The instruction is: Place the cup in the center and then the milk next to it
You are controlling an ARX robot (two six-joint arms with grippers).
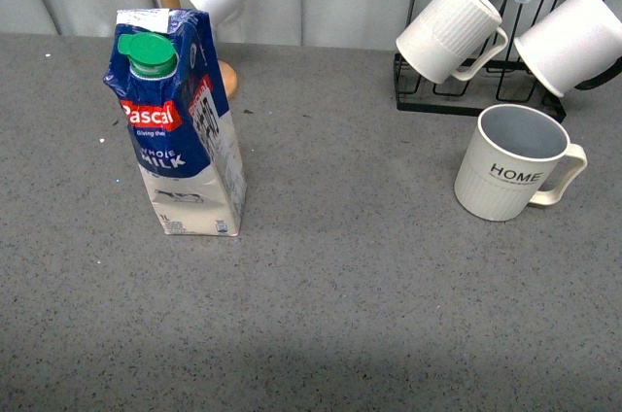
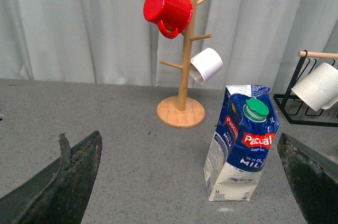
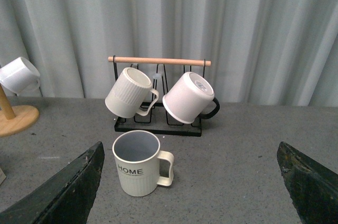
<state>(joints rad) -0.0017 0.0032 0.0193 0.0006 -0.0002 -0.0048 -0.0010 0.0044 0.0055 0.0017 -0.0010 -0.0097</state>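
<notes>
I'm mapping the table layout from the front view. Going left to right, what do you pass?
Milk carton → plain ribbed hanging mug → HOME cup → smooth white hanging mug.

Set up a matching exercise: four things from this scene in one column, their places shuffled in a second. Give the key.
1. cup
2. milk
3. red mug
4. plain ribbed mug

A. hangs high on the wooden tree
B. stands on the table before the black rack
C. hangs on the black rack
D. stands on the table near the tree's base

Pairs: 1-B, 2-D, 3-A, 4-C
</notes>
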